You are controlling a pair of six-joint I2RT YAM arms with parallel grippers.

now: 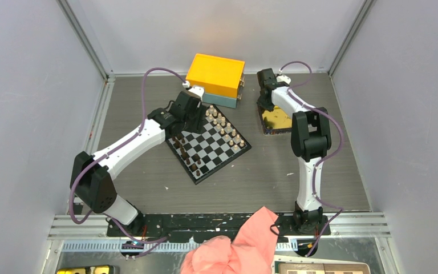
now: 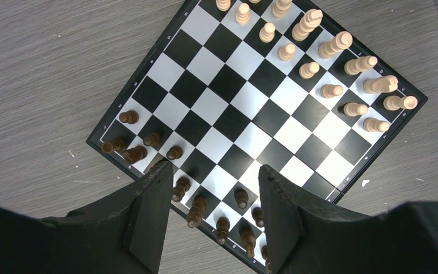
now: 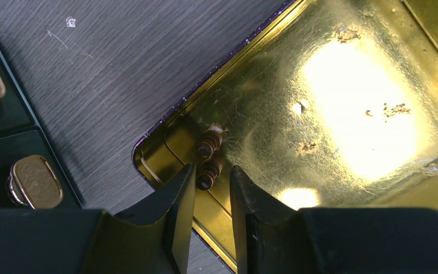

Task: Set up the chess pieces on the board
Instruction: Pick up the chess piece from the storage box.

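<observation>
The black-and-white board lies turned at table centre. Light tan pieces line its right side in two rows, and dark brown pieces stand along its left side. My left gripper hangs open and empty above the dark pieces' edge of the board; it also shows in the top view. My right gripper is low in a corner of the gold tin. Its jaws are narrowly open around the end of a dark brown piece lying there, with a small gap on the right side.
A yellow box on a grey-green box stands behind the board. The gold tin sits right of the board. The two stacked boxes have gold latches on the side towards the tin. A pink cloth and a brown-and-cream board are at the near edge.
</observation>
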